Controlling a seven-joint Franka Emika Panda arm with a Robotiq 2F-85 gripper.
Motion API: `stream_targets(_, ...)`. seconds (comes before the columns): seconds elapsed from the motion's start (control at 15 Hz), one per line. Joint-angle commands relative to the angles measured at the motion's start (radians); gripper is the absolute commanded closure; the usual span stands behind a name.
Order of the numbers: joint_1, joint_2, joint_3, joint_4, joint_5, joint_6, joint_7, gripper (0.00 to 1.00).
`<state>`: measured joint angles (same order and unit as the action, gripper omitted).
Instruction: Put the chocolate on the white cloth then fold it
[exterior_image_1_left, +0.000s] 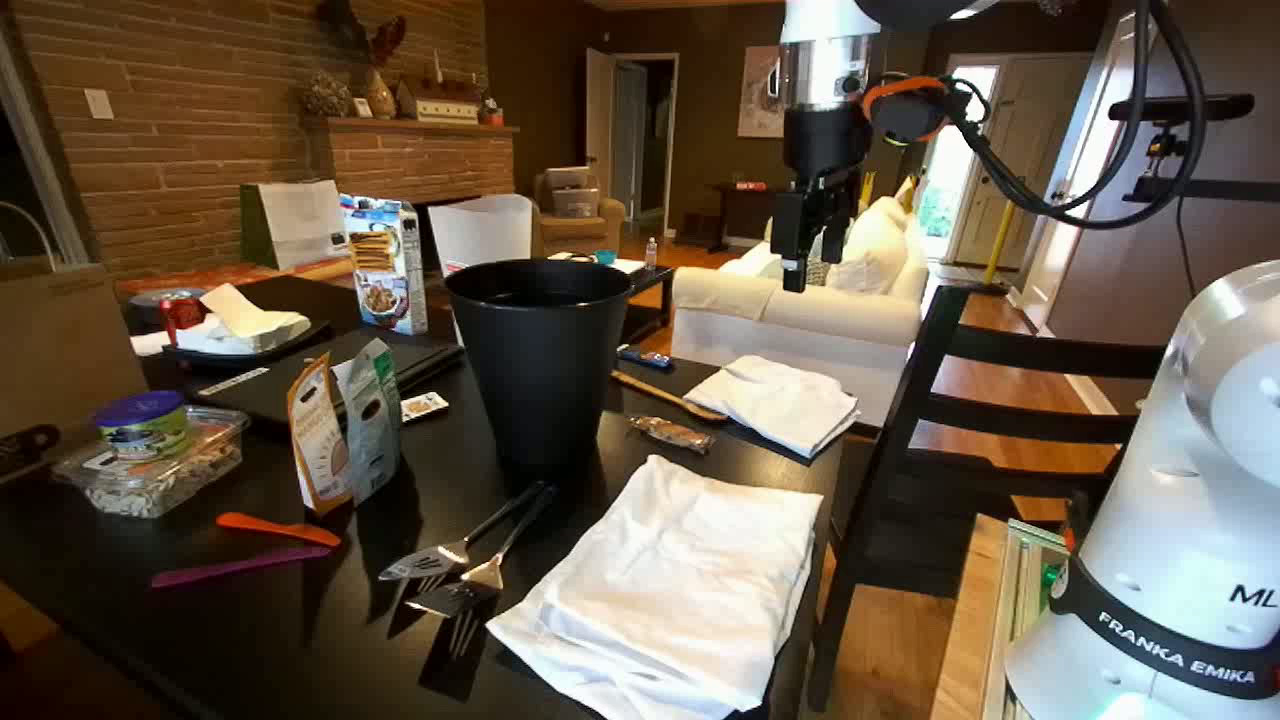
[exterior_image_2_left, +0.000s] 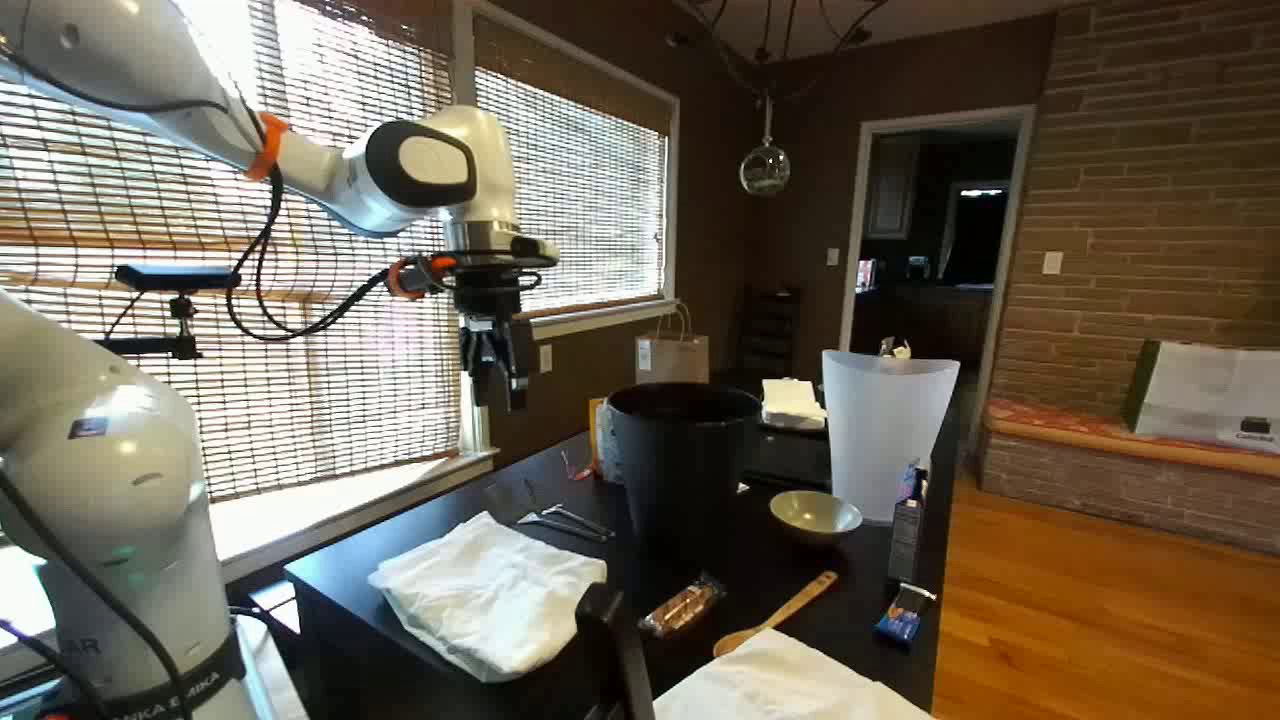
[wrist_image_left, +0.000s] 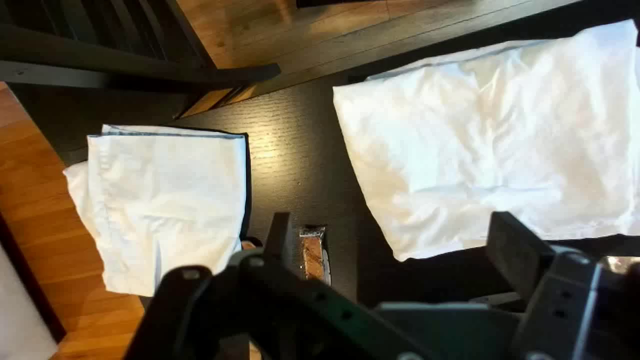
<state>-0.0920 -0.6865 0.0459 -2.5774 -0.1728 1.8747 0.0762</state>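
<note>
Brown stonework (exterior_image_1_left: 200, 130) filled the upper left of an exterior view, "ML" and "FRANKA EMIKA" showed on the arm (exterior_image_1_left: 1175, 500) at lower right, the chocolate (exterior_image_1_left: 670, 433) lay right of centre on the table (exterior_image_1_left: 250, 640), apart from the white cloth (exterior_image_1_left: 680, 590), and the end effector (wrist_image_left: 392, 232) stood spread in the wrist view.

White cloth (exterior_image_1_left: 670, 590): soft, creased fabric, matt throughout. Chocolate (exterior_image_2_left: 683, 605): glossy, crinkled film wrapper. Worktop (wrist_image_left: 300, 165): dark, fine-grained wood surface (the grain shows where light glances off its sheen). Bin (exterior_image_1_left: 540, 380): smooth, plastic-looking sides, low gloss. Spoon (exterior_image_2_left: 799, 601): smooth, light wood. Slotted turner (exterior_image_1_left: 447, 552): shiny metal. Wall (exterior_image_1_left: 230, 140): rough, uneven masonry. Robot arm (exterior_image_1_left: 1190, 480): smooth, glossy shell.
</note>
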Motion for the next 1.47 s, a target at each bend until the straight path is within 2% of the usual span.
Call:
stream_targets(0.0,0.014,0.001,-0.011,0.002,-0.007,-0.004,0.007,0.0)
stream_targets(0.2,0.024,0.004,-0.018,-0.01,-0.005,0.003,-0.021,0.0)
stream_targets(0.4,0.015,0.082,-0.013,-0.073,-0.006,0.184,0.039,0.0)
stream_targets(0.67,0.003,0.229,-0.023,-0.124,0.001,0.444,0.055,0.0)
stream_targets(0.8,-0.008,0.325,-0.028,-0.121,-0.001,0.565,0.066,0.0)
stream_targets(1.0,-0.063,0.515,-0.022,-0.057,-0.057,0.708,0.132,0.0)
stream_targets(1.2,-0.099,0.642,-0.028,0.018,-0.128,0.75,0.226,0.0)
stream_targets(1.27,-0.062,0.542,-0.044,-0.058,-0.073,0.734,0.158,0.0)
stream_targets(1.4,-0.066,0.615,-0.058,-0.011,-0.093,0.744,0.185,0.0)
